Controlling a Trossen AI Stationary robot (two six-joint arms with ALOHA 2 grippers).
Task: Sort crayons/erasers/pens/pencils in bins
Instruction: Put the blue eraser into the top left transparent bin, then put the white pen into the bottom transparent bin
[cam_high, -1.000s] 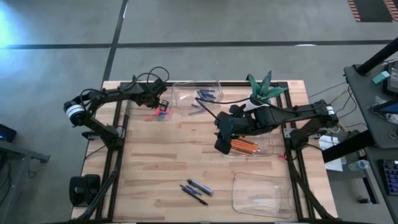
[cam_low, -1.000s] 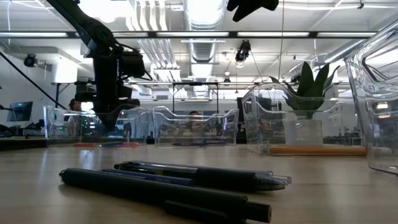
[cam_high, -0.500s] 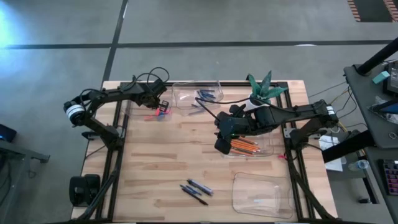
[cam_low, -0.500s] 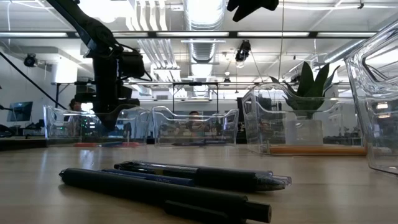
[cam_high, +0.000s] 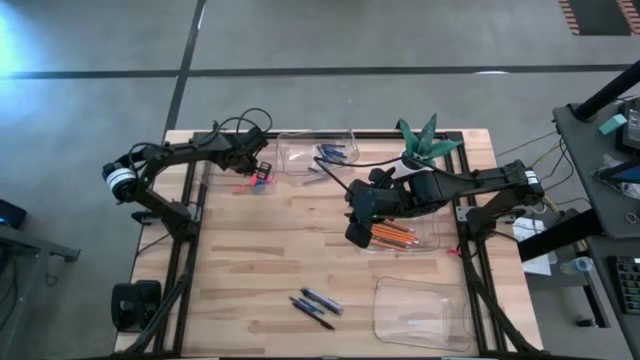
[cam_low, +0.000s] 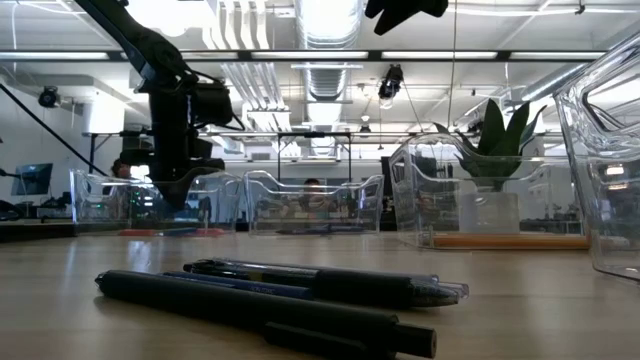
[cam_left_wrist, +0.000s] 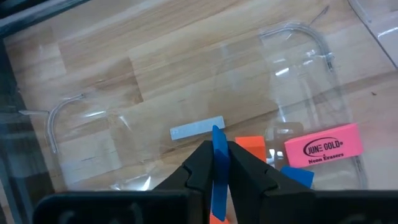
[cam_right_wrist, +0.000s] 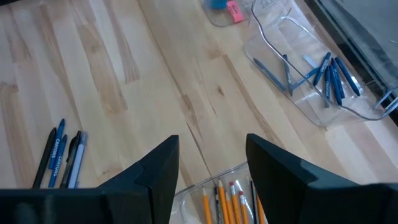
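My left gripper (cam_high: 262, 166) hangs over the far-left clear bin (cam_left_wrist: 298, 74) and is shut on a thin blue eraser (cam_left_wrist: 219, 152). In that bin lie a pink eraser (cam_left_wrist: 323, 146), an orange one (cam_left_wrist: 250, 144) and a blue one (cam_left_wrist: 300, 177). My right gripper (cam_right_wrist: 208, 168) is open and empty above the near-left corner of the pencil bin (cam_high: 425, 240), which holds orange pencils (cam_high: 393, 235). Blue crayons (cam_high: 333, 153) lie in the far middle bin. Dark pens (cam_high: 312, 305) lie on the table near its front edge. My left gripper pinches the blue eraser by its two flat faces (cam_left_wrist: 219, 169) between its two fingers. The fingers point down from above. The eraser stands on edge between them, its free end (cam_left_wrist: 216, 132) past the fingertips, clear of the bin's floor.
A fourth clear bin (cam_high: 420, 312) stands at the near right. A potted plant (cam_high: 420, 140) stands at the far edge behind the pencil bin. Bare wood lies between the bins and the pens.
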